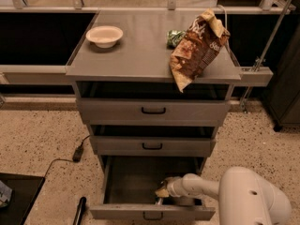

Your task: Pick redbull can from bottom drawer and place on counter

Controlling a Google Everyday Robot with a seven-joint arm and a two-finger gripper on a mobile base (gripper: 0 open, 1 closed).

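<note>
The gripper (163,190) sits inside the open bottom drawer (131,179), by its front wall; its grip cannot be told. The redbull can cannot be made out for certain, but is likely there. Best lift straight up, clear of that wall.

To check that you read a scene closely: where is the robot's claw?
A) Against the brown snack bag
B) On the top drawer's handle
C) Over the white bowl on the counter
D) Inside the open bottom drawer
D: the claw is down inside the pulled-out bottom drawer, reaching in from the right, well below the counter.
</note>
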